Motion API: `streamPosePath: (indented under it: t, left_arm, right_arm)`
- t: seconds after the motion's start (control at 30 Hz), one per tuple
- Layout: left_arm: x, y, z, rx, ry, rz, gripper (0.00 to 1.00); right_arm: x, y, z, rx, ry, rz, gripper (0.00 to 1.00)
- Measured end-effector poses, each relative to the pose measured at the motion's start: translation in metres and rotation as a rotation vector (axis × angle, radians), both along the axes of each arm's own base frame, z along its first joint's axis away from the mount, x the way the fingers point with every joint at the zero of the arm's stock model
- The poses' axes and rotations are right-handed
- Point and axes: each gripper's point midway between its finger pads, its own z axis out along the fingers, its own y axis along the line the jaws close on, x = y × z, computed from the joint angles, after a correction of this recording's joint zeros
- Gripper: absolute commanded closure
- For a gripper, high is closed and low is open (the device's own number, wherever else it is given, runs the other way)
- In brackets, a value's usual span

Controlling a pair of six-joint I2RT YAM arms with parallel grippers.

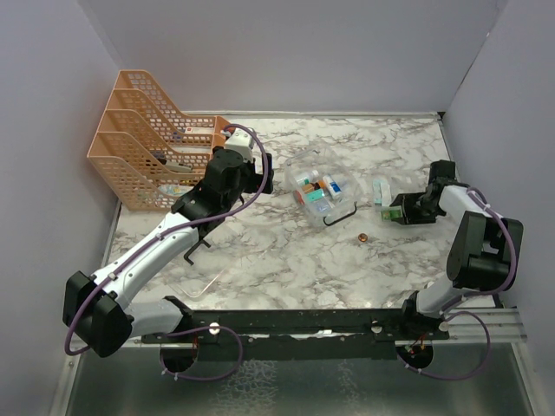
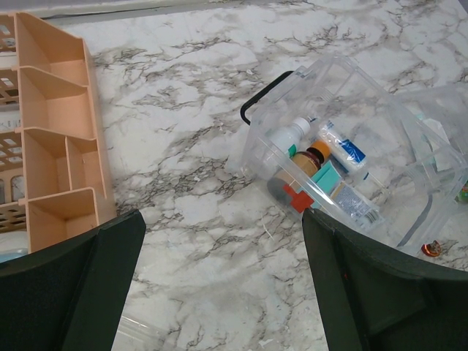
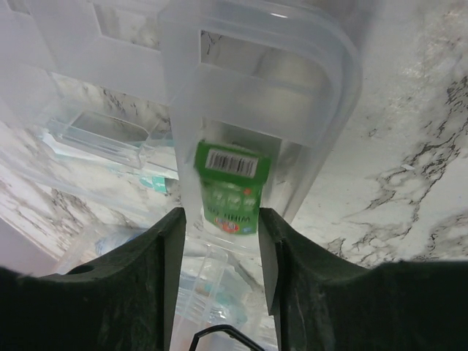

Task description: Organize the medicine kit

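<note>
The left jaws gape wide, empty, above the counter (image 2: 190, 146) near the medicine kit (image 2: 344, 80). The right jaws flank a green packet (image 3: 230, 186); whether they grip it is unclear.

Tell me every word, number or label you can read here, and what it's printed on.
Green packet: barcode label and white lettering, all too blurred to read.
Tube and white bottle inside the medicine kit: print too small to read.
No other text readable.
</note>
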Motion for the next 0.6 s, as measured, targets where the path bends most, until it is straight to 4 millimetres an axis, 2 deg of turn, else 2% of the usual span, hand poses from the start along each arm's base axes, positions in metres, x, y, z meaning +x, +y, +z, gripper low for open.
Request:
streamPosePath:
  t: [0.13,0.37,0.6]
  left_arm:
    - [0.0,0.0,0.0,0.001,0.0,0.001,0.08]
    - [0.0,0.0,0.0,0.001,0.0,0.001,0.08]
    - [0.0,0.0,0.0,0.001,0.0,0.001,0.08]
  right_arm:
    - [0.002,0.0,-0.001,0.0,0.005,0.004,0.48]
    - [0.006,-0.002,0.005,-0.017,-0.012,0.028,0.47]
    - [0.008,-0.006,0.031,-0.086,-0.088,0.131,0.48]
